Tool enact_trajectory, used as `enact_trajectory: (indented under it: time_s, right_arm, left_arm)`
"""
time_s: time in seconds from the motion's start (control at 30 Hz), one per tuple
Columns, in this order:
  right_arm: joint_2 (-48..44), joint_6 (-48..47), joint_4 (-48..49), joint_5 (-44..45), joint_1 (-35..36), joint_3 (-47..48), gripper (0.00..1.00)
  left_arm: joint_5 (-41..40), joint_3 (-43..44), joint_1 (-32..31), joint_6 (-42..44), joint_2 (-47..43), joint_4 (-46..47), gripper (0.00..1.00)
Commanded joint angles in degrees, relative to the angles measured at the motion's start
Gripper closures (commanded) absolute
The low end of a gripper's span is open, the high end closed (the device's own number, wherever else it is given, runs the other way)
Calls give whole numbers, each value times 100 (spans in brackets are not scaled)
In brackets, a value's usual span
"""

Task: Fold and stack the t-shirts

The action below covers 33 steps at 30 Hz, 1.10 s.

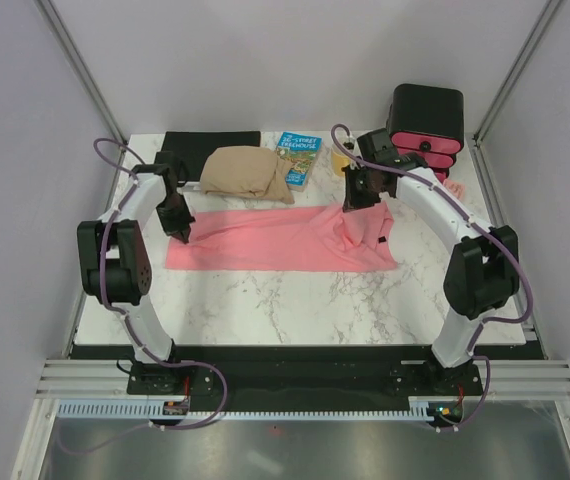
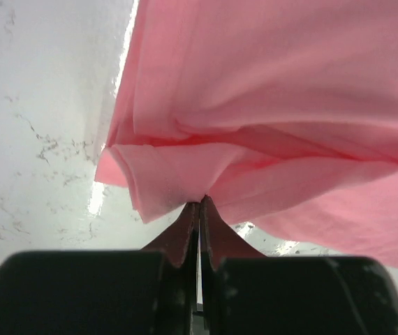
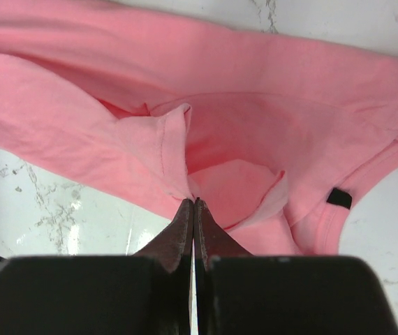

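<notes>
Marble table (image 1: 295,300). Salmon-pink t-shirt (image 1: 275,240) lies mid-table, folded into a long band running left to right, with the right end bunched and raised. Left gripper (image 2: 199,204): jaws closed, pinching the shirt's left end, layered edges gathered at the tips. Right gripper (image 3: 193,202): jaws closed, pinching a fold of cloth by the collar, small dark label (image 3: 338,198) just to its right. Behind the shirt is a tan folded cloth (image 1: 245,172), with a book (image 1: 298,158) against its right side. Black mat (image 1: 210,142) at far left. Black box with pink drawer fronts (image 1: 425,122) in far right corner.
</notes>
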Motion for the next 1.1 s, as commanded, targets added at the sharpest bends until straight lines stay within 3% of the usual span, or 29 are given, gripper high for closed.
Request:
enact_trajectory:
  time_s: [0.0, 0.2, 0.6, 1.07]
  right_arm:
    - [-868, 157, -40, -33, -14, -255, 100]
    - [-1739, 307, 198, 29, -23, -906, 100]
    - [-1941, 394, -566, -393, 108, -1617, 100]
    - [-2820, 834, -1015, -586, 566, -2312, 100]
  left_arm:
    - [-100, -546, -246, 44, -1131, -73, 98]
    - [-276, -1285, -282, -106, -2133, 41, 98]
    - [-495, -1567, -291, -35, -2284, -345, 98]
    - [-654, -2121, -291, -61, -2908, -460, 98]
